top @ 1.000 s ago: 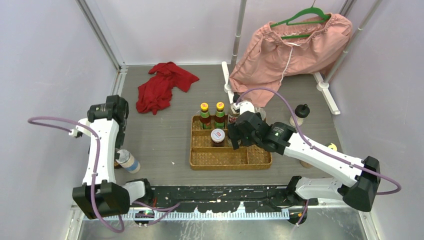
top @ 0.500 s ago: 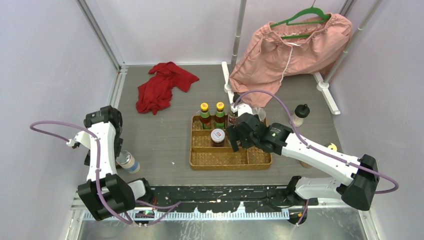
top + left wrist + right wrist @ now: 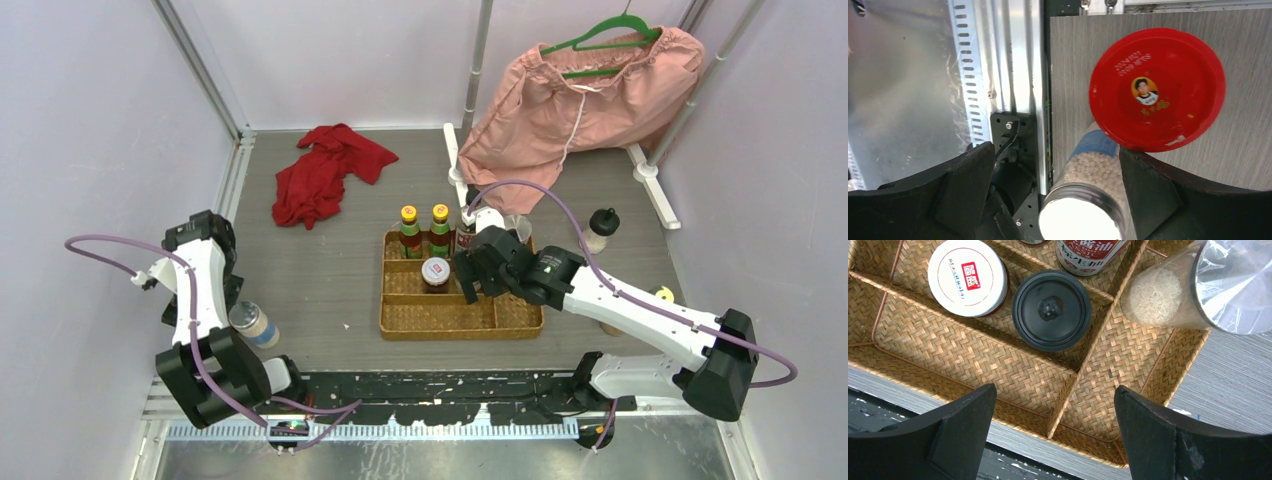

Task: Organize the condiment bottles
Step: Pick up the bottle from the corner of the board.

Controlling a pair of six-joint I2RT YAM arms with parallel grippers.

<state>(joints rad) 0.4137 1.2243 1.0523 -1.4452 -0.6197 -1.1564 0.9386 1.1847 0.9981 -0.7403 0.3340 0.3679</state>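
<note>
from above we can hardly see the left gripper (image 3: 1055,162): its own arm covers most of it, and covers the red-lidded jar (image 3: 1157,89) too. only the left wrist view shows that jar, which stands on the table near its left edge with a small portrait sticker on the lid. the jar's body is hidden under the lid. the left fingers stand wide apart and hold nothing. the blue-labelled shaker (image 3: 1095,172) appears between them, lower down. it is clear and filled with small white beads. its bright top is cut off by the bottom edge, and the red lid covers part of its lower end. we cannot tell whether the two touch.

the right gripper (image 3: 1055,400) hangs over the wicker tray (image 3: 1128,450), jaws wide, nothing in them. in the tray's middle compartment a white-lidded jar (image 3: 968,277) with a red label on top stands just beside a black-lidded jar (image 3: 1051,309). behind them a red-and-white labelled bottle (image 3: 1088,252) is cut off at the top edge. right of the long divider stands a clear shaker of rice (image 3: 1158,300). the two green-labelled yellow-capped bottles (image 3: 409,232) stand side by side at the tray's back left. on the table to the right are a black-capped bottle (image 3: 600,228) and a yellow lid (image 3: 664,293), half hidden behind the right arm.
</note>
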